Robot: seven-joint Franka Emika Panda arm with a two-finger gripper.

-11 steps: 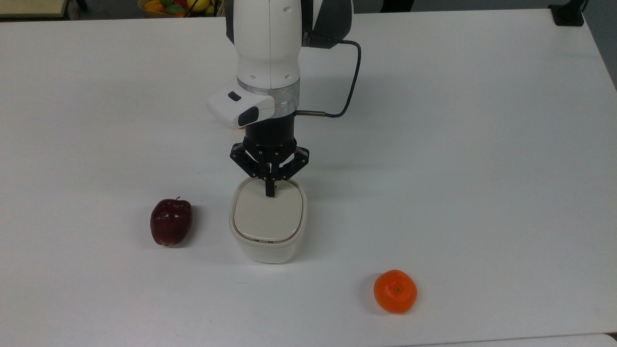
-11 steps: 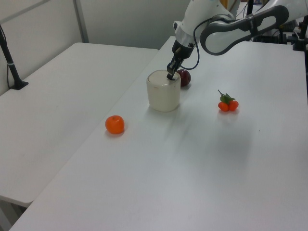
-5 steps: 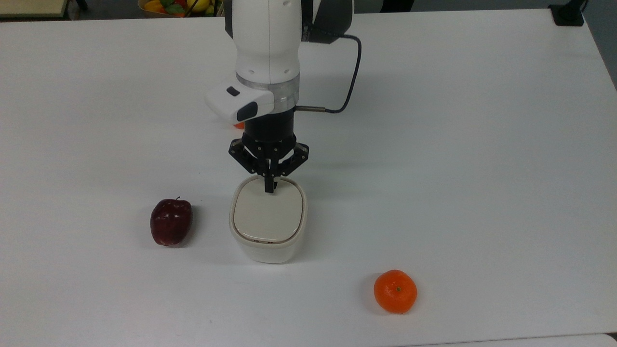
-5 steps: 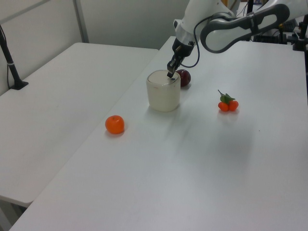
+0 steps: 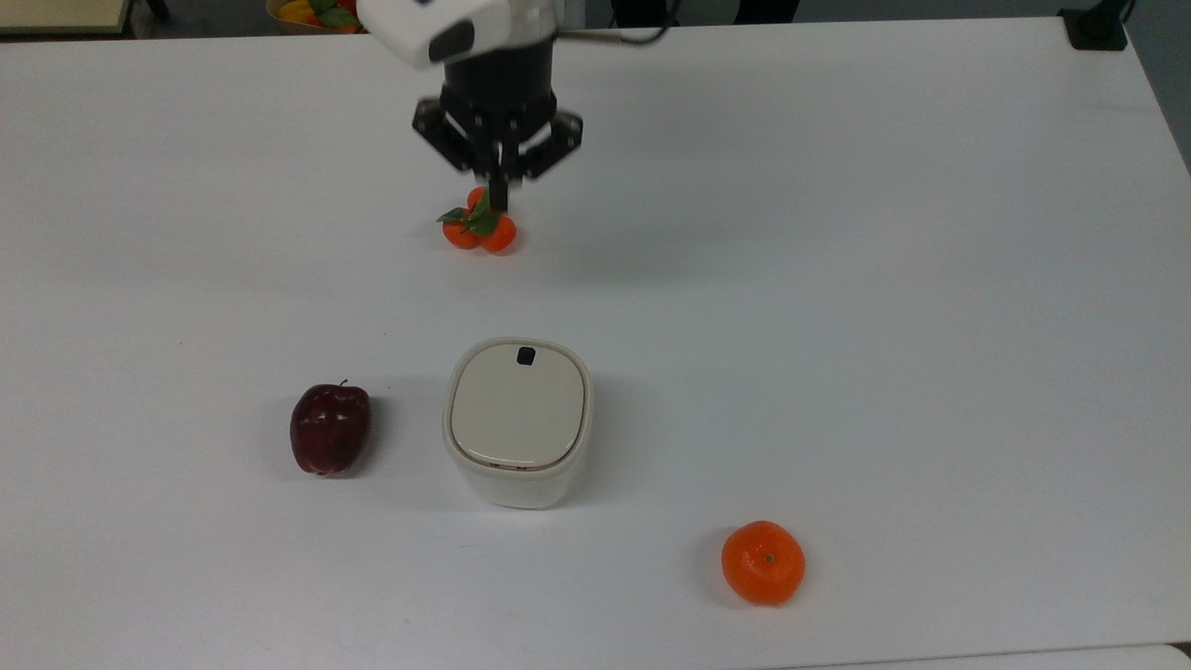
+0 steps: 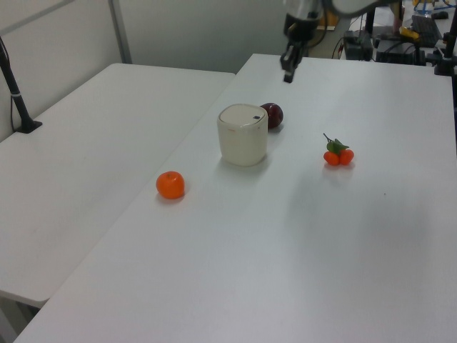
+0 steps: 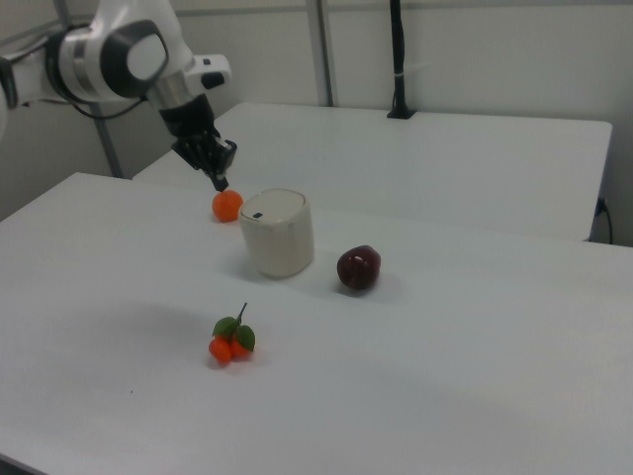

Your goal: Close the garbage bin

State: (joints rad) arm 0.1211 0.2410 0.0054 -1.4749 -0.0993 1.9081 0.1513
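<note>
The garbage bin (image 5: 518,419) (image 6: 243,133) (image 7: 278,233) is a small cream-white tub near the table's middle. Its beige lid lies flat on the rim, with a small black square mark (image 5: 526,355) on top. My gripper (image 5: 498,200) (image 6: 287,75) (image 7: 220,181) hangs high in the air, well apart from the bin. Its fingers are shut with nothing between them. In the top view the fingertips overlap a cluster of small oranges, but the left view shows the gripper far above the table.
A dark red apple (image 5: 329,428) (image 7: 358,267) lies next to the bin. One orange (image 5: 763,562) (image 6: 171,185) sits near the front edge in the top view. A small orange cluster with leaves (image 5: 479,231) (image 6: 337,153) (image 7: 231,341) rests on the white table (image 5: 837,279).
The gripper has lifted off the bin's lid and risen high, moving toward the far side in the top view. The lid's black mark, covered before, now shows.
</note>
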